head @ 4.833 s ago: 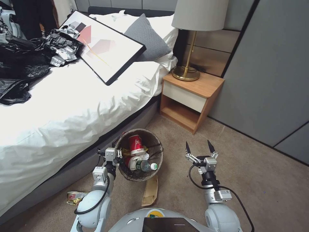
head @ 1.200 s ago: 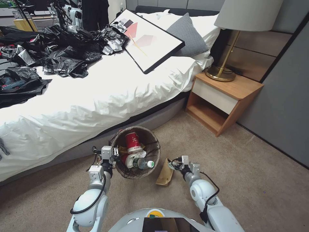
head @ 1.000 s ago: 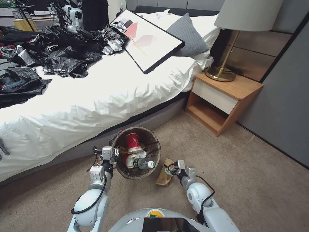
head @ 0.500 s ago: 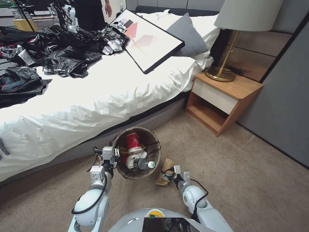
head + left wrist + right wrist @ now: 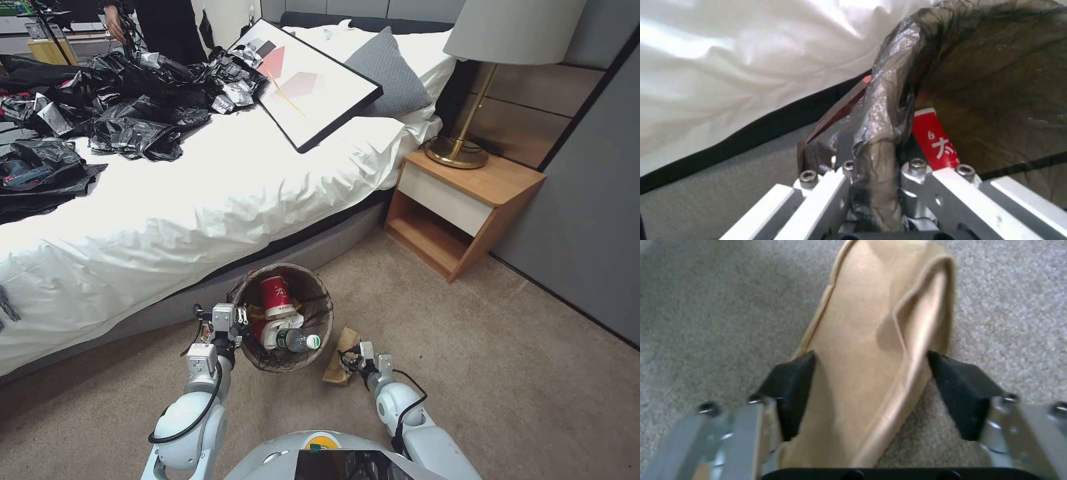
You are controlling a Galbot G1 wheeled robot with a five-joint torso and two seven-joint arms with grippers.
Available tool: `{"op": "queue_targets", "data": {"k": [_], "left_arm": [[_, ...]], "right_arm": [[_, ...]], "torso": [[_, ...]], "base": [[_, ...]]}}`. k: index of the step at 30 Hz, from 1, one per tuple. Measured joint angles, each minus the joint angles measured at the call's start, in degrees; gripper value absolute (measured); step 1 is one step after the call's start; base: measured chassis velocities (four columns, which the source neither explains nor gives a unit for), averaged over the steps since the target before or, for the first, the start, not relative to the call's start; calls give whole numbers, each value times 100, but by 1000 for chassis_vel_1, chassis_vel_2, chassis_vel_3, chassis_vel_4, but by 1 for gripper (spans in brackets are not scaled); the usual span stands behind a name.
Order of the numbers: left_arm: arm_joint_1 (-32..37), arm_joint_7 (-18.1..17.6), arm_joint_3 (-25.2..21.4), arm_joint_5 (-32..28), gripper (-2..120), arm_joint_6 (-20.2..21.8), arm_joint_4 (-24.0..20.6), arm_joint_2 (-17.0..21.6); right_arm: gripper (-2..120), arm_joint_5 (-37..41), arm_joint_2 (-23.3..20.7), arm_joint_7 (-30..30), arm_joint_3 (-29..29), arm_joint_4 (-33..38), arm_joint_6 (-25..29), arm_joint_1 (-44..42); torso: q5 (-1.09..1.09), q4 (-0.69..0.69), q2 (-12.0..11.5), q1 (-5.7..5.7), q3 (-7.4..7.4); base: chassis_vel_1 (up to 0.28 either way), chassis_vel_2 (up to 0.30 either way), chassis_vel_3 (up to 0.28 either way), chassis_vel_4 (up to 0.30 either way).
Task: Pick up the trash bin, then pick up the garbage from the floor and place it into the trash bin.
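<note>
Carpet, beige and short-piled [image 5: 520,360], runs from the grey bed base out to the wooden nightstand [image 5: 460,213] with its brass lamp. Down near the robot's front, the small round trash bin lined with a dark brown plastic bag [image 5: 313,293] hangs tilted beside the bed with its mouth open to the head camera. The left gripper [image 5: 235,322] is clamped on the bin's left rim; the left wrist view shows the crinkled liner folded over the rim [image 5: 882,133] pinched between the metal fingers [image 5: 835,186]. Inside the bin lie a red-and-white paper cup [image 5: 275,295], a clear bottle with a green label [image 5: 293,341], some white tissue [image 5: 270,330] and a scrap of yellow wrapper [image 5: 257,311].

Just beside the bin, on the robot's right, a flat brown paper bag [image 5: 338,360] lies on the carpet. The right gripper [image 5: 352,361] is down low at it, arm bent in close. In the right wrist view its black pads [image 5: 793,390] stand spread on either side of the bag [image 5: 871,373], touching or nearly touching its edges (I cannot tell which), and the bag still lies flat on the floor, not lifted.

Up on the white bedding [image 5: 200,200] sit a heap of glossy black plastic bags [image 5: 133,100], a framed picture [image 5: 310,80] and a grey pillow [image 5: 390,77].
</note>
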Motion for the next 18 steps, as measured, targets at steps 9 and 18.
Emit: {"op": "queue_targets", "data": {"k": [9, 18], "left_arm": [[1, 0, 40, 10, 3, -3, 9, 13], [-6, 0, 52, 12, 3, -3, 11, 21]], "right_arm": [[25, -106, -4, 0, 53, 45, 87, -60], [0, -211, -16, -9, 79, 52, 183, -66]], "torso": [[0, 0, 0, 0, 0], [0, 0, 0, 0, 0]], "base": [[0, 0, 0, 0], [0, 0, 0, 0]]}}
